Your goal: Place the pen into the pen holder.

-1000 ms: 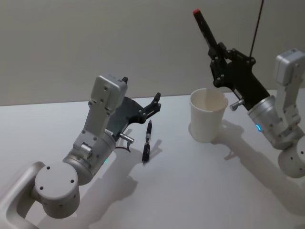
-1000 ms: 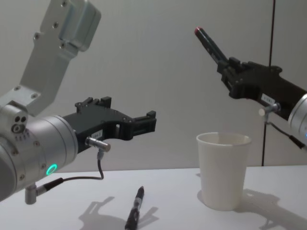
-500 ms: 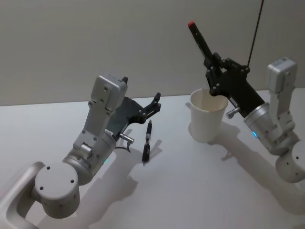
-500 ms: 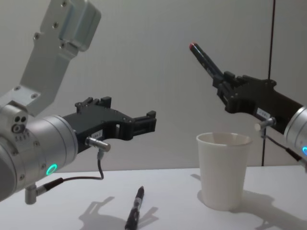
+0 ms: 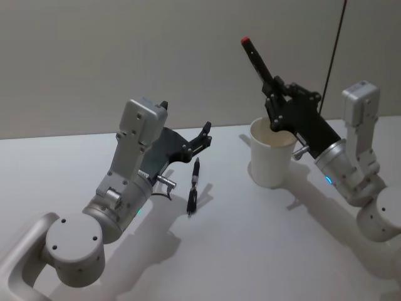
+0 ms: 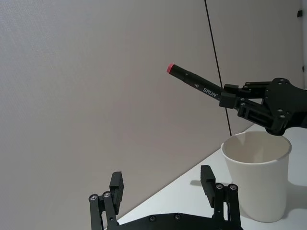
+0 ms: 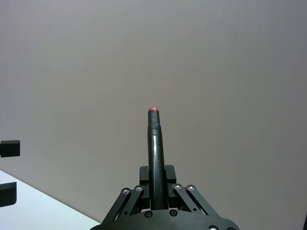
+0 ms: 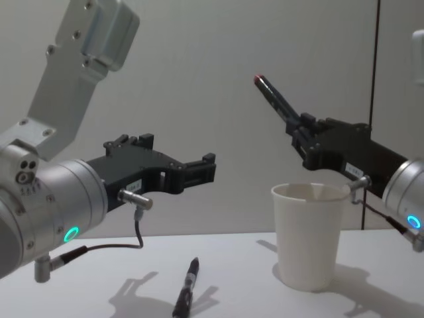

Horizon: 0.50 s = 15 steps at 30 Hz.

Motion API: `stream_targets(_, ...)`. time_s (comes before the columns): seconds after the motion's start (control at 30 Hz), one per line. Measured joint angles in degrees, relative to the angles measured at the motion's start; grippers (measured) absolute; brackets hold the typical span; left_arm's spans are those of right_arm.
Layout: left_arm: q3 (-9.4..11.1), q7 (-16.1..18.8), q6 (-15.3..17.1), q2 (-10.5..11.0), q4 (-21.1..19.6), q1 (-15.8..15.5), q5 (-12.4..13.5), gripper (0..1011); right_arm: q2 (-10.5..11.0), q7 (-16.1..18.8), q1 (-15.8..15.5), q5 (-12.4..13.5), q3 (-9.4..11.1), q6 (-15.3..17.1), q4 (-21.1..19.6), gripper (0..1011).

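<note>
My right gripper (image 5: pixel 274 105) is shut on a black pen (image 5: pixel 256 60) with a red end. The pen slants up and to the left, with its red end uppermost. The gripper hangs just above the rim of the pen holder (image 5: pixel 272 154), a white paper cup standing upright on the table. The chest view puts the right gripper (image 8: pixel 303 130) and pen (image 8: pixel 272 97) over the pen holder (image 8: pixel 309 236). In the right wrist view the pen (image 7: pixel 156 152) stands between the closed fingers. My left gripper (image 5: pixel 203 134) hovers open above the table, apart from the cup.
A second black pen (image 5: pixel 193 185) lies on the white table (image 5: pixel 250 251) just in front of and below the left gripper. A thin dark cable (image 5: pixel 334 44) hangs along the wall behind the right arm.
My right gripper has carried the pen leftward and down, from higher above the cup to just above its rim. The left arm and the pen on the table have not moved.
</note>
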Motion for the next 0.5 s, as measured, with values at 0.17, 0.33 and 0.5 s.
stream_targets(0.17,0.0,0.0,0.0,0.0,0.0,0.0,0.0,1001,-0.22,0.14,0.34,-0.17,-0.16,-0.27,0.91,180)
stream_targets(0.33,0.0,0.0,0.0,0.0,0.0,0.0,0.0,1001,-0.4,0.26,0.58,-0.31,-0.29,-0.42,1.69,180)
stream_targets(0.5,0.0,0.0,0.0,0.0,0.0,0.0,0.0,1001,-0.54,0.41,0.71,-0.48,-0.44,-0.49,2.35,180)
